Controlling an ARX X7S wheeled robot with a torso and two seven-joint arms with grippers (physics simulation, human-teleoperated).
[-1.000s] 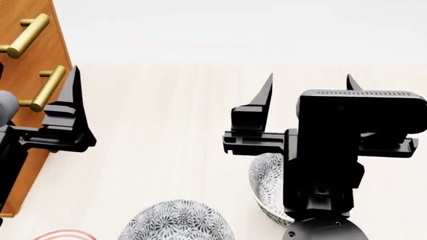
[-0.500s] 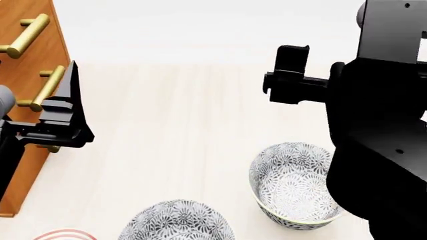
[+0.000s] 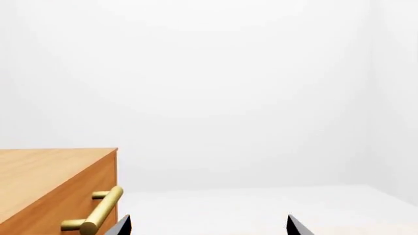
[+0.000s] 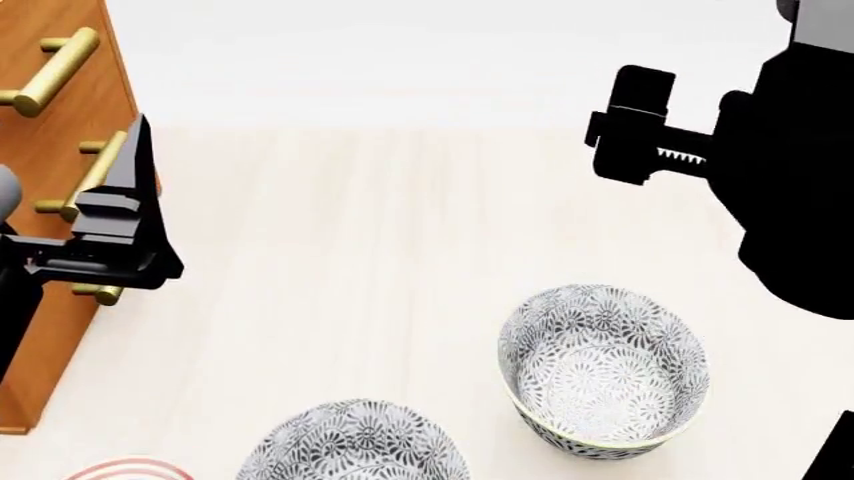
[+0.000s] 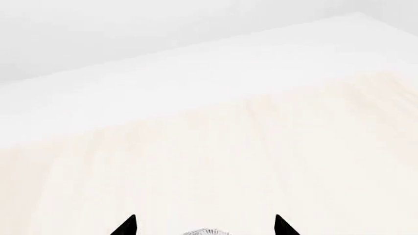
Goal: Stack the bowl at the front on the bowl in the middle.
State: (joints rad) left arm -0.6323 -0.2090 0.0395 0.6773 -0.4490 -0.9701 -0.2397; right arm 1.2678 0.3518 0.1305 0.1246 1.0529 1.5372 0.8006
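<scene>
Patterned front bowl sits right of centre in the head view, the middle bowl beside it on the worktop, so the empty, spread right gripper should descend toward its right rim before pinching.

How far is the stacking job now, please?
Nothing is stacked yet: the two patterned bowls sit apart on the pale table. Nothing is in hand; the right tool is open and empty, raised above the table. Grasping, lifting and stacking remain.
</scene>
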